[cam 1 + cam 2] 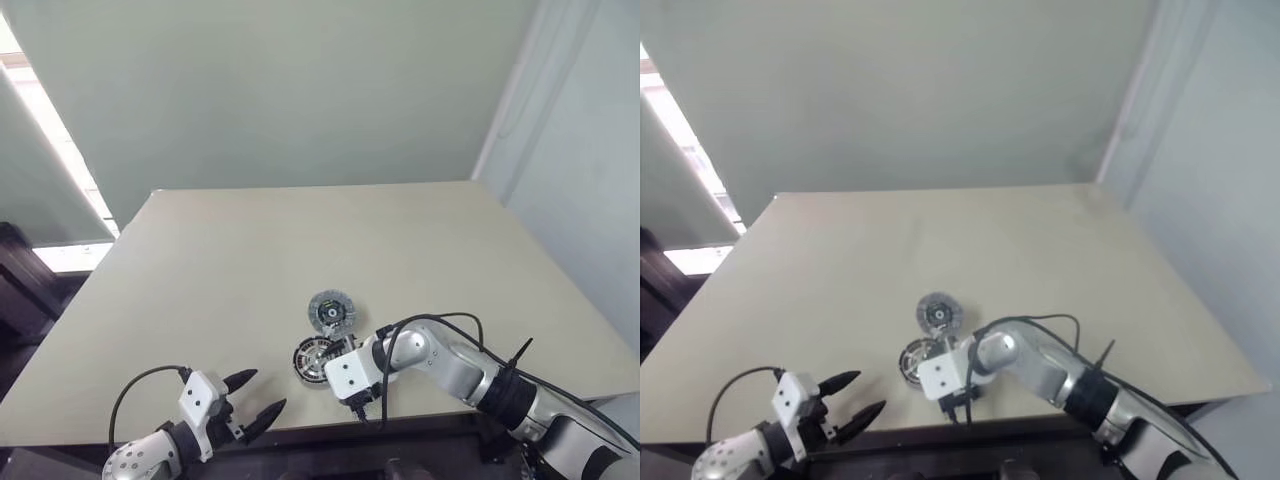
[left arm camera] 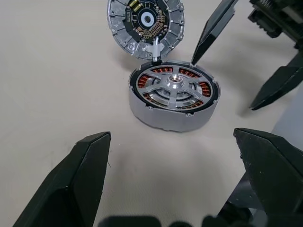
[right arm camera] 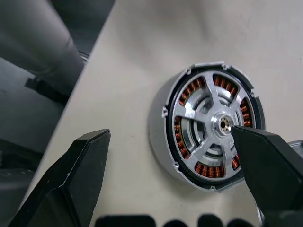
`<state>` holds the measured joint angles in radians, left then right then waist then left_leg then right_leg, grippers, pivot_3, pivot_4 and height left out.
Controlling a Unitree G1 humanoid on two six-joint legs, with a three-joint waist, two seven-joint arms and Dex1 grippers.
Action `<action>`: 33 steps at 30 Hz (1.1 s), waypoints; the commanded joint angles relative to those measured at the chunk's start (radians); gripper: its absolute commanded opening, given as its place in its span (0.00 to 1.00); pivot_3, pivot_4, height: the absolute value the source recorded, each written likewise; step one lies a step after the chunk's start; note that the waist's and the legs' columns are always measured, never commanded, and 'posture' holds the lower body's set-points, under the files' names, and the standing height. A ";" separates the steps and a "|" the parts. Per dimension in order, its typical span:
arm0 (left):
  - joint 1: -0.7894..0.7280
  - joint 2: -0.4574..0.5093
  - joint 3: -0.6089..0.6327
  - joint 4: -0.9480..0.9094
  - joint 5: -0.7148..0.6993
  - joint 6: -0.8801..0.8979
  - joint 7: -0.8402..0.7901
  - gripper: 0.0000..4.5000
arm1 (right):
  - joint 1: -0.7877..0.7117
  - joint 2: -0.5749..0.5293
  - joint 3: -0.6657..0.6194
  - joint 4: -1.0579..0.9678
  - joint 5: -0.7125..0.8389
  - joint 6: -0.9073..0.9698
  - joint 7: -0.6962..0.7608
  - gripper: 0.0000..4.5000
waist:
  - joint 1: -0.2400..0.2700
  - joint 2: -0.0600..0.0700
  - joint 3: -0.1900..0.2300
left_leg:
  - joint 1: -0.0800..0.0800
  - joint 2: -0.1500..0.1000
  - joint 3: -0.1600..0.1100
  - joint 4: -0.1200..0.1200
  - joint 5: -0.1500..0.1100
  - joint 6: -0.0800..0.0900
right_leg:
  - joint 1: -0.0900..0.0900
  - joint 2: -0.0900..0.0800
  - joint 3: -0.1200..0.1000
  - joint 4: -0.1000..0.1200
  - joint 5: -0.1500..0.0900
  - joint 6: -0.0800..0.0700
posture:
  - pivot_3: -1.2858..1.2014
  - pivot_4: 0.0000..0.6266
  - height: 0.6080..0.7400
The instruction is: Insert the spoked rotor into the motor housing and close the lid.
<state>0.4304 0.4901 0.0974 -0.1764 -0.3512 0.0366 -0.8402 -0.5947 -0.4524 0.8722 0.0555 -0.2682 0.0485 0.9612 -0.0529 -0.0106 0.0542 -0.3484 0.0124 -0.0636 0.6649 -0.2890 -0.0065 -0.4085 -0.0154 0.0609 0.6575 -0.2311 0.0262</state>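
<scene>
Right gripper point(image 2: 246, 56) is hovering with fingers spread wide and empty beside the housing point(image 2: 173, 97), one fingertip point(image 2: 210, 35) reaching down just at its rim. Left gripper point(image 1: 255, 400) is also standing open and empty near the table's point(image 1: 200, 260) front edge, pointing toward the housing. Rotor point(image 3: 215, 125) is sitting inside the housing, silver spokes up, copper windings showing between them. Lid point(image 1: 331, 312) is tilted up open, touching the housing's far side.
</scene>
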 commanded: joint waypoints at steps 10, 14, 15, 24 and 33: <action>-0.009 0.018 0.006 -0.028 -0.009 -0.008 -0.010 1.00 | 0.021 0.036 -0.055 0.069 -0.079 -0.100 -0.010 0.99 | 0.000 0.000 0.000 | 0.000 0.000 0.000 0.000 0.000 0.000 | 0.000 0.000 0.000 0.000 0.000 0.000 | 0.52 0.00 1.00; -0.012 0.017 0.006 -0.023 -0.008 -0.009 -0.013 1.00 | 0.026 0.041 -0.062 0.083 -0.096 -0.117 -0.009 0.99 | 0.000 0.000 0.000 | 0.000 0.000 0.000 0.000 0.000 0.000 | 0.000 0.000 0.001 0.000 0.000 0.000 | 0.52 0.00 1.00; -0.013 0.017 0.006 -0.021 -0.008 -0.010 -0.015 1.00 | 0.028 0.043 -0.063 0.086 -0.099 -0.120 -0.009 0.99 | 0.000 0.000 0.000 | 0.000 0.000 0.000 0.000 0.000 0.000 | 0.000 0.000 0.001 0.000 0.000 0.000 | 0.52 0.00 1.00; -0.020 0.016 0.007 -0.008 -0.004 -0.017 -0.020 1.00 | 0.038 0.059 -0.077 0.101 -0.123 -0.148 -0.016 0.85 | 0.000 0.000 0.000 | 0.001 0.000 0.000 0.000 0.000 0.000 | 0.001 0.000 0.001 0.000 0.000 0.000 | 0.52 0.00 1.00; -0.024 0.014 0.008 0.003 -0.003 -0.026 -0.022 1.00 | 0.038 0.080 -0.095 0.123 -0.144 -0.173 -0.025 0.15 | 0.000 0.000 0.000 | 0.001 0.000 0.001 0.000 0.000 0.000 | 0.001 0.000 0.001 0.000 0.000 0.000 | 0.52 0.00 1.00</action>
<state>0.4191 0.4971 0.0974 -0.1625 -0.3508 0.0294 -0.8580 -0.5407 -0.3781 0.8058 0.1829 -0.4028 -0.1167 0.9521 -0.0530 -0.0107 0.0540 -0.3470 0.0122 -0.0631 0.6649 -0.2890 -0.0064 -0.4072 -0.0155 0.0617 0.6578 -0.2310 0.0261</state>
